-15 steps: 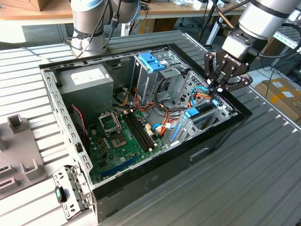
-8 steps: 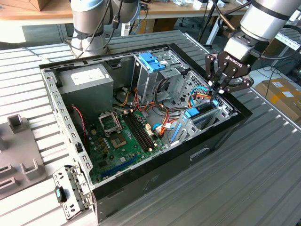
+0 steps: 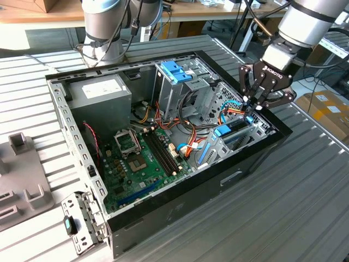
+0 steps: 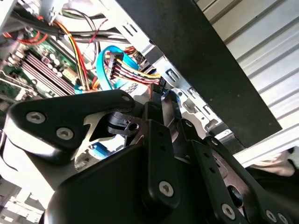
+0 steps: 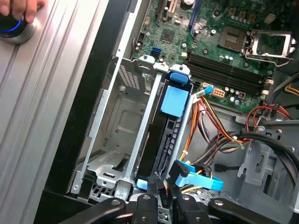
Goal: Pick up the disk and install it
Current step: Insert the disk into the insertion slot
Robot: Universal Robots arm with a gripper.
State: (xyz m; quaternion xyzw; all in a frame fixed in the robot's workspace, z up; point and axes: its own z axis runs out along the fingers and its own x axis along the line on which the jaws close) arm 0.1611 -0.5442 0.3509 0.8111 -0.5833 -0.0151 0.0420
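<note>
Blue-railed, the disk [image 5: 163, 135] stands on edge in its slot inside the computer case [image 3: 256, 158], long side running away from your claw [image 3: 252, 103], which pinches its near end.

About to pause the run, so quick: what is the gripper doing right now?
Gripper: fingers drawn together at the connector end of the disk, which sits on edge in the drive bay; whether they actually clamp anything cannot be told.

A workshop: slatted metal bench [image 3: 305, 207], cardboard boxes [image 3: 327, 109], opened computer case [image 3: 180, 202].
</note>
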